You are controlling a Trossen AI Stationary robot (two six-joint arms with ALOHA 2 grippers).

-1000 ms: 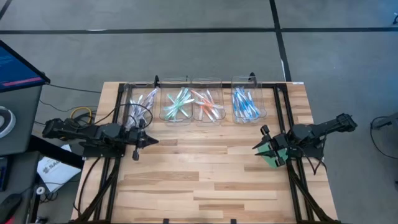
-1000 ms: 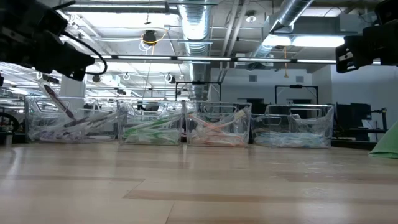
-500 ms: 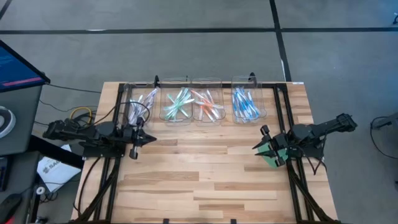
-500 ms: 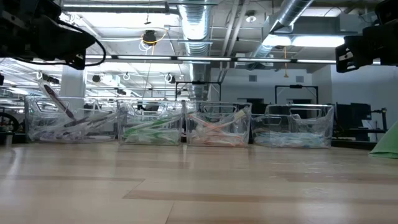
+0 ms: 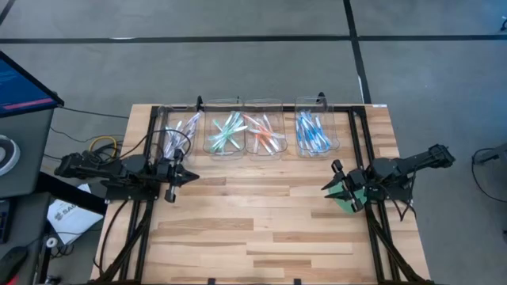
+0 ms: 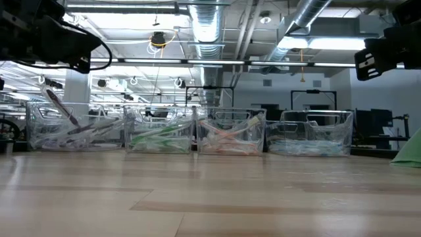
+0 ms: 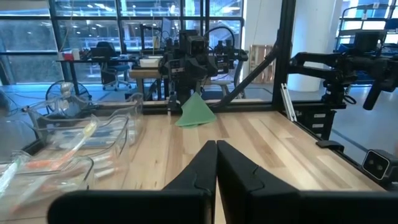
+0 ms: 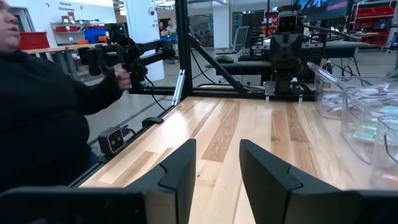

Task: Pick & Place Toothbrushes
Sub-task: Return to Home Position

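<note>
The toothbrushes lie sorted by colour in four clear bins along the table's far edge: whitish purple ones (image 5: 178,129), green (image 5: 226,131), orange (image 5: 264,133) and blue (image 5: 314,132). The bins also show in a row in the low view (image 6: 227,132). My left gripper (image 5: 192,178) hovers level at the table's left side, near the purple bin, its fingers shut (image 7: 216,163) on nothing. My right gripper (image 5: 326,187) hovers level at the right side, partly open (image 8: 217,163), with nothing between its fingers. A flat green leaf-shaped piece (image 5: 346,201) lies on the table below it.
Black frame rails (image 5: 358,150) run along both sides of the table. A person in dark clothing (image 8: 43,118) stands off the table's near edge in the right wrist view. The wooden tabletop (image 5: 253,222) between the arms is bare.
My left gripper has tipped its fingers up from a slight downward slant to level and stayed shut. The right arm and the bins have kept still.
</note>
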